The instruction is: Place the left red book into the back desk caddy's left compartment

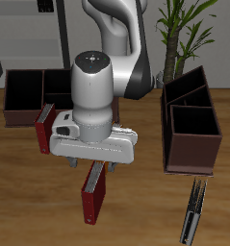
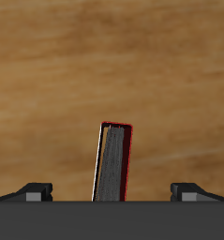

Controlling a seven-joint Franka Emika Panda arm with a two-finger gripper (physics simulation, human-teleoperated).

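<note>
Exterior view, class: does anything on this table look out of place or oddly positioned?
Yes. One red book stands on its edge on the bare table, directly under the tool, not in a caddy. A second red book stands upright beside the back desk caddy, outside it.

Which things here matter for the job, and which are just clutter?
Job: red book under the gripper, back desk caddy, gripper.
Clutter: second red book, tall-sided caddy, slim dark object, plant.
</note>
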